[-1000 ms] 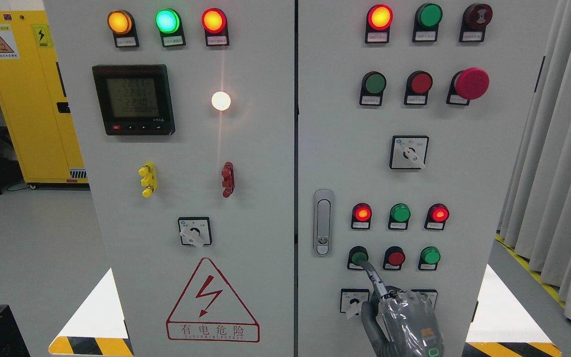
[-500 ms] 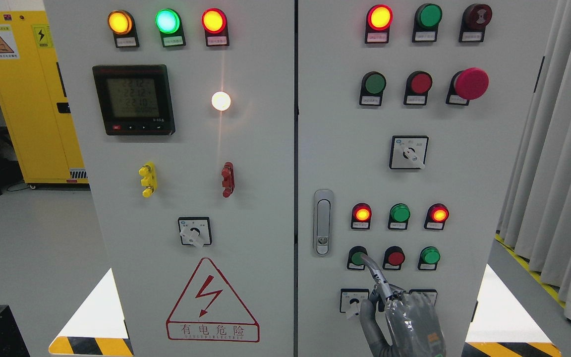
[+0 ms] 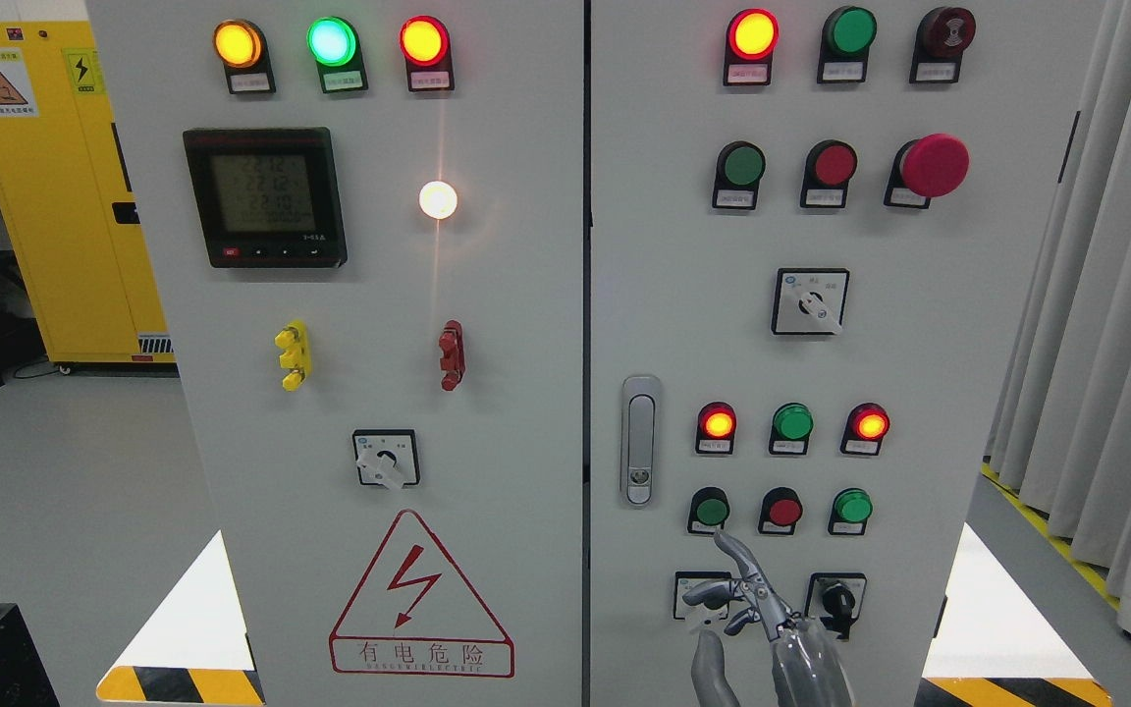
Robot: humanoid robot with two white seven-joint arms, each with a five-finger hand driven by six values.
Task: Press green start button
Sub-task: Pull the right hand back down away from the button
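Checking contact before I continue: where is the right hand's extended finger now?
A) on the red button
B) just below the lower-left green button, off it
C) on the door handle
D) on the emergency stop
B: the right hand points up, fingertip below the fully visible green button.

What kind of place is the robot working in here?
Probably an industrial electrical room or training lab: a grey control cabinet with indicator lamps and push buttons, a digital power meter, an electric hazard sign, and a yellow safety cabinet behind.
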